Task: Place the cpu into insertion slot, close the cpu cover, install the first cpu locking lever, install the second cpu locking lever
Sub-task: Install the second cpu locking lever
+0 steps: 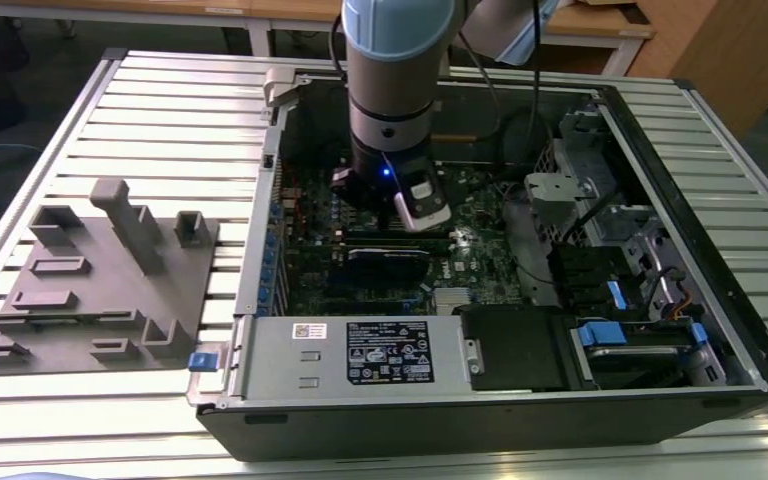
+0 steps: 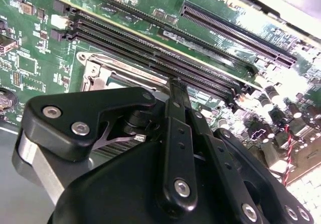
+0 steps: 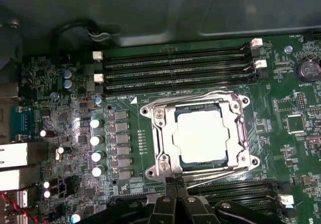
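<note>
In the exterior view I have the arm reaching down into the open computer case on the slatted counter, with the end effector low over the motherboard; walls and drive cages leave me little room.

In the second wrist view the fingers look pressed together, empty, tips at the socket's edge beside the memory slots.

In the first wrist view the cpu sits in the insertion slot, the cpu cover down around it. I judge the chip light, stiff and fragile, and the levers thin and springy, best pushed at their ends.
</note>
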Controlling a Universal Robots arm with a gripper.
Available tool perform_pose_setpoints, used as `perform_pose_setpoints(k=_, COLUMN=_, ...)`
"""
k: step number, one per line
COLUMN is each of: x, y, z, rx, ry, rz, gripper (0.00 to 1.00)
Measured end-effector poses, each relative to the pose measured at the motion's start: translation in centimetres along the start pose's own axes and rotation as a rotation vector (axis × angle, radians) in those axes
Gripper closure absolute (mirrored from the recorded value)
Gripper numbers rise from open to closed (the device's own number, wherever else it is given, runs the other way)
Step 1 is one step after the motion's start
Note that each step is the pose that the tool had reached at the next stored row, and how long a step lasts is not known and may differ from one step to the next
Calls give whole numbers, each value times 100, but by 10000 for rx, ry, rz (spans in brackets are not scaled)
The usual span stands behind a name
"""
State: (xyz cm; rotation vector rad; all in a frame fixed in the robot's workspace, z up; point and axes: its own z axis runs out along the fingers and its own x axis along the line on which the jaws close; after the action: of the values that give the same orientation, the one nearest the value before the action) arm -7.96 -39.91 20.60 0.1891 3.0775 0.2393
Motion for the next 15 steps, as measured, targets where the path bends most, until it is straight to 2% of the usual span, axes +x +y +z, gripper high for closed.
perform_pose_setpoints(k=2, x=9, y=-3, z=0, rx=-75, ry=9, rz=1, gripper=89)
perform_pose_setpoints(k=5, x=17, y=-5, z=5, rx=-374, ry=44, rz=21, gripper=89)
perform_pose_setpoints(k=6, x=17, y=-5, z=6, rx=-431, ry=52, rz=24, gripper=89)
perform_pose_setpoints(k=10, x=19, y=-12, z=31, rx=-555, ry=66, rz=31, gripper=89)
perform_pose_setpoints(k=15, x=26, y=-20, z=54, rx=-598, ry=73, rz=33, gripper=89)
